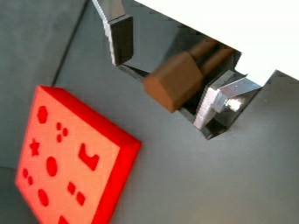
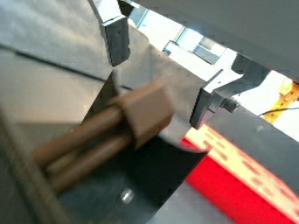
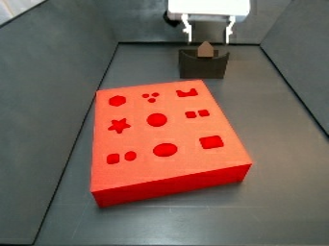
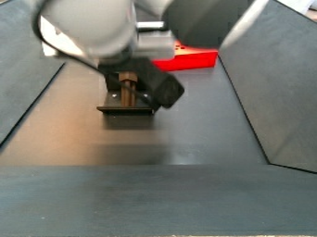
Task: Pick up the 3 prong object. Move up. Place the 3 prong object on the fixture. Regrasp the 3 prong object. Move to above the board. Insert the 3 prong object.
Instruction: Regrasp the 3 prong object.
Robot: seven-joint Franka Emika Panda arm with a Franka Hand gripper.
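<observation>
Up close in a wrist view, the end effector (image 1: pixel 176 87) spreads its flat silver finger plates apart, and the small brown wooden three-pronged peg block (image 1: pixel 176 80) sits between them with a gap on either side, so the plates do not clamp it; the large bright red rectangular board (image 1: pixel 73 162) with dark shaped cut-outs lies well apart on the dark grey tabletop (image 1: pixel 222 184). In a wrist view from the opposite side, the peg block (image 2: pixel 111 136) shows its long prongs running away from its square head, the end effector (image 2: pixel 162 74) straddling it, a strip of red board (image 2: pixel 239 188) beyond. In a side view, the end effector (image 3: pixel 207 38) hangs over the small dark grey notched fixture (image 3: pixel 203 63), where the peg block (image 3: pixel 205 47) rests in the notch, beyond the board (image 3: pixel 164 144). In a side view from the opposite end, the peg block (image 4: pixel 125 88) lies on the fixture (image 4: pixel 128 109), and the end effector itself is hidden by the arm.
</observation>
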